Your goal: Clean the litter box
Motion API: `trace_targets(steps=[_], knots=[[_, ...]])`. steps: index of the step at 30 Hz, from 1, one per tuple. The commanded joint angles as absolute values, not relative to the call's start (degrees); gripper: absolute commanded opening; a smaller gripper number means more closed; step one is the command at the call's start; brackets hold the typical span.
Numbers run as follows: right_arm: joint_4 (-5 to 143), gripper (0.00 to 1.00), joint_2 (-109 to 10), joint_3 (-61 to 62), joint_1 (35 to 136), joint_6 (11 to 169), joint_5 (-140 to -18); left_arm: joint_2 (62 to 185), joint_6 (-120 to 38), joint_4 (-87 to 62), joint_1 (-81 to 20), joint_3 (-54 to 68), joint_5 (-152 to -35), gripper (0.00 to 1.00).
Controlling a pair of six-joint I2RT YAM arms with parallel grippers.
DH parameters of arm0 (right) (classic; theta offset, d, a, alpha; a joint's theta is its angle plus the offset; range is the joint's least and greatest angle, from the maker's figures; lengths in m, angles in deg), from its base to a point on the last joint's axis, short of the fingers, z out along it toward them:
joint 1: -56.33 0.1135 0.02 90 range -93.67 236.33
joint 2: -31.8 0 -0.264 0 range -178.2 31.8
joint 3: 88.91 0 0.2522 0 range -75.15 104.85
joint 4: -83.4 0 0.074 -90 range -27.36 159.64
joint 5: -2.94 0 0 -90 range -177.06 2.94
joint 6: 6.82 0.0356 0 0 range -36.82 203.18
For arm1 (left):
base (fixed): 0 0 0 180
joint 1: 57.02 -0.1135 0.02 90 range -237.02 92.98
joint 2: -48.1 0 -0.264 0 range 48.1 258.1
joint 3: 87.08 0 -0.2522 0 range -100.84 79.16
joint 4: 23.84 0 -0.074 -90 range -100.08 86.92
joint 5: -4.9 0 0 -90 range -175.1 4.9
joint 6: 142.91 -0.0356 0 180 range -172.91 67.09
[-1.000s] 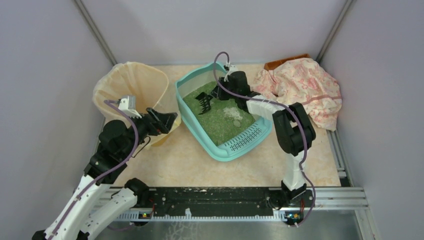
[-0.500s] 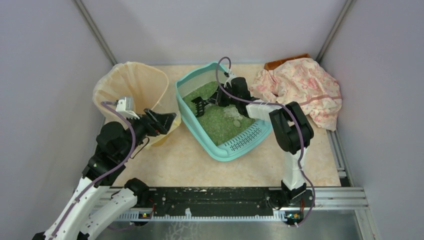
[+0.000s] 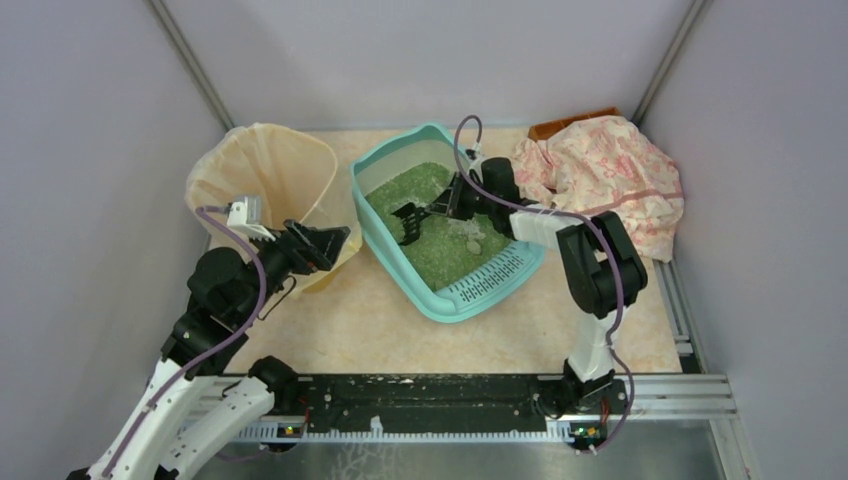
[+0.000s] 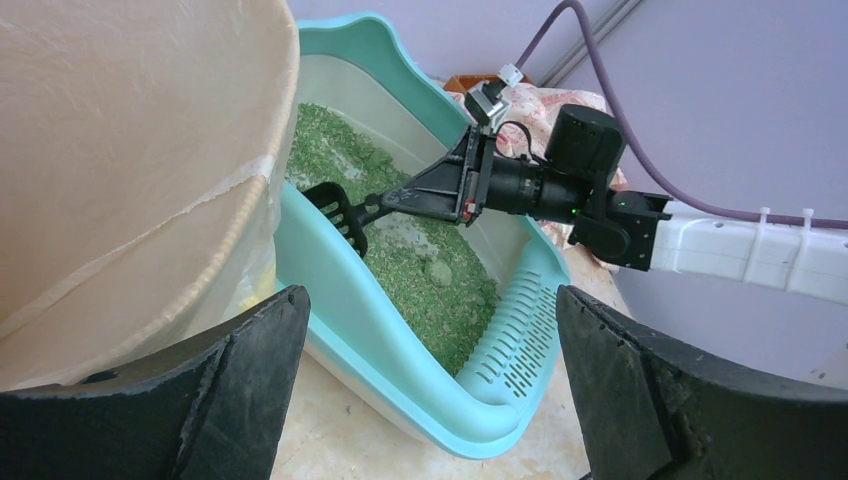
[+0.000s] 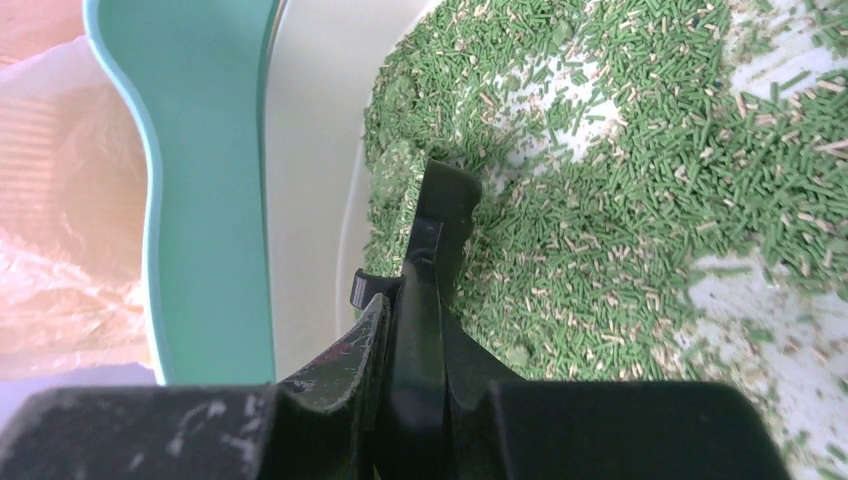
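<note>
Litter box [image 3: 492, 272]: smooth teal plastic, slight sheen.
Granules [image 5: 620, 230]: matt green pellets, rough.
Scoop [image 4: 345, 212]: matt black plastic.
Bin liner [image 3: 275, 165]: thin beige film, crinkled, perhaps plastic.
Cloth [image 3: 610, 165]: soft printed fabric.
Bench [image 3: 400, 330]: you see smooth, marbled beige.
Your right fingers [image 5: 335, 375]: black, scuffed.

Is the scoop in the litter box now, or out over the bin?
In. The right gripper holds the scoop, its head down at the green granules, within the walls of the litter box.
</note>
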State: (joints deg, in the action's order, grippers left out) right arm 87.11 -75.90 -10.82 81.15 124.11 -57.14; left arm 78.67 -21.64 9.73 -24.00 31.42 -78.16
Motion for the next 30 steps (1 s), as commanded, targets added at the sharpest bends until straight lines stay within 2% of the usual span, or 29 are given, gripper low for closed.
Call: trace_targets(steps=[1, 17, 30], knots=[[90.1, 0.0, -68.9, -12.1, 79.0, 125.8, -53.2, 78.2, -22.3, 10.2, -23.9, 31.9, -78.5, 0.98], [91.3, 0.0, -59.9, -15.9, 70.7, 128.9, -51.6, 79.4, -22.0, 8.8, -24.0, 32.1, -79.8, 0.98], [113.0, 0.0, -56.6, -29.1, 60.7, 140.9, -38.5, 80.1, -21.7, 7.7, -24.0, 32.2, -81.0, 0.97]])
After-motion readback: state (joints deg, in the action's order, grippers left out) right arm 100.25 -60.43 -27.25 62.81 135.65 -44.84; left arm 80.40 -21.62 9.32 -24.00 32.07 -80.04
